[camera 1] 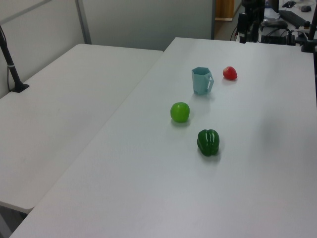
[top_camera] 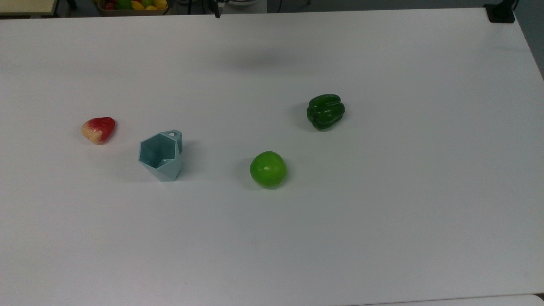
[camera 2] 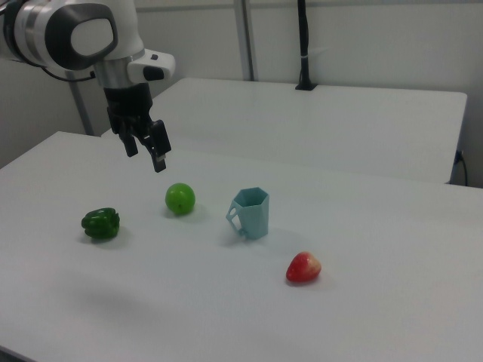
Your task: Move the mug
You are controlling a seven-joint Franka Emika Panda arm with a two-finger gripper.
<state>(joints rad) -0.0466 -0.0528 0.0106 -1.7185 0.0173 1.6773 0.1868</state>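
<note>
The pale blue-grey faceted mug [top_camera: 161,155] [camera 1: 201,81] [camera 2: 253,213] stands upright on the white table [top_camera: 382,212]. Its small flat handle points to the right view's left. My gripper [camera 2: 146,157] hangs open and empty above the table. In the right view it is up and to the left of the mug, above the gap between the green apple [camera 2: 180,198] and the green pepper [camera 2: 100,224]. It is well clear of the mug.
A red strawberry-like fruit [top_camera: 99,129] lies at the top view's left of the mug. The apple [top_camera: 268,169] and pepper [top_camera: 325,111] lie at the top view's right. A second table [camera 2: 339,113] with a black pole [camera 2: 303,45] adjoins. A fruit basket [top_camera: 131,5] sits beyond the far edge.
</note>
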